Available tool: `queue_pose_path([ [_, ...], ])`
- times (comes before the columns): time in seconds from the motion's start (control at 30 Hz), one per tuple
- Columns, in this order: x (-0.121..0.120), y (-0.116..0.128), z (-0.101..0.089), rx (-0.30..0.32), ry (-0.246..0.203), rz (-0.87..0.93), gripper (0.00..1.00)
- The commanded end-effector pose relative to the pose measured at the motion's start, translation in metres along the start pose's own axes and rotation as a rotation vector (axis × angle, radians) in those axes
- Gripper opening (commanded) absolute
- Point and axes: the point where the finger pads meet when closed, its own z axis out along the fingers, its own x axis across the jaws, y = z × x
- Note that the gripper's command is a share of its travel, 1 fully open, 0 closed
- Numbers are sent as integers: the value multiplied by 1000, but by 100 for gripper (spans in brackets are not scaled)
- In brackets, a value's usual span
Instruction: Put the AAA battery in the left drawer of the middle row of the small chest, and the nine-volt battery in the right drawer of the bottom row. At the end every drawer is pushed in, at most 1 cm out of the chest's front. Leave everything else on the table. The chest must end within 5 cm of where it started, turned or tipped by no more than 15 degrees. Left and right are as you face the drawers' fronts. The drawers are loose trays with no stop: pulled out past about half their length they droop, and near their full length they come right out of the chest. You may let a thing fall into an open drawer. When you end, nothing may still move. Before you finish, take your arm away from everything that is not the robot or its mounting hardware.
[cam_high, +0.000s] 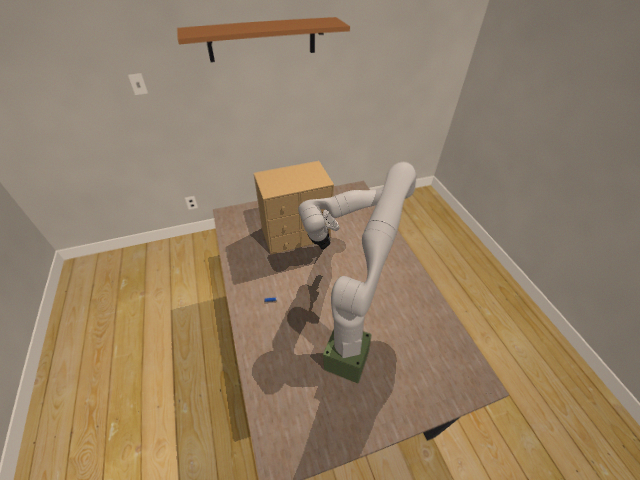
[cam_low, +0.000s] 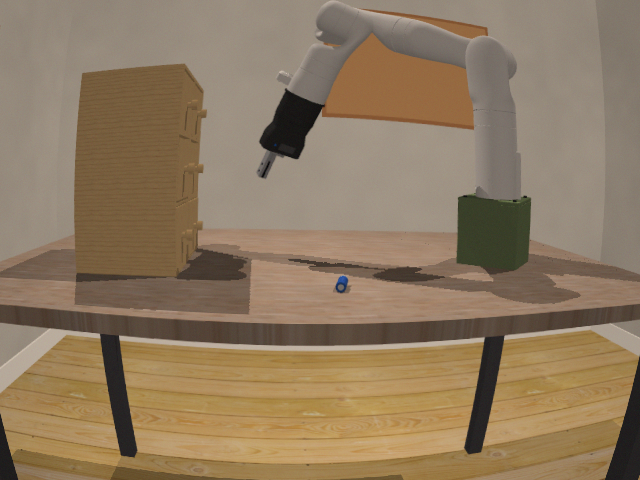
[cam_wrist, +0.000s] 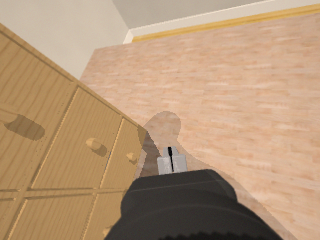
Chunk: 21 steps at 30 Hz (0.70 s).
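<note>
Leftward, by the desk's far-left corner: small chest (cam_low: 131, 170), every visible drawer pushed in. Beside its front, in mid-air — gripper (cam_low: 264, 167), pinched fully shut, holding nothing. Near the front edge — blue AAA battery (cam_low: 341, 284), lying flat.

Wall shelf (cam_high: 262, 28): orange-brown board on two dark brackets, upper centre of the top view, high on the back wall.
Light switch plate (cam_high: 137, 83): white, upper left of the top view, below the shelf's left end.
Wall socket (cam_high: 191, 202): white, low on the back wall, just above the baseboard.
Baseboard (cam_high: 135, 237): white strip where wall meets floor (it runs on along the right wall too).
Floor (cam_high: 118, 335): yellow pine planks with visible knots, filling the lower left of the top view.
Table (cam_low: 289, 320): wood-grain top with a thick rounded edge.
Table legs (cam_low: 117, 393): dark, slanted, seen in the exterior view's lower half.
</note>
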Motion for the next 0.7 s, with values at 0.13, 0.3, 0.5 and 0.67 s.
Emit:
queue_pose_path([
  [0.13, -4, -1, -5, 3, 26, 102, 0],
  [0.3, -3, -2, -10, 3, 67, 234, 0],
  [0.5, -1, -3, -17, 2, 119, 401, 0],
  [0.67, 0, -3, -20, 2, 146, 487, 0],
])
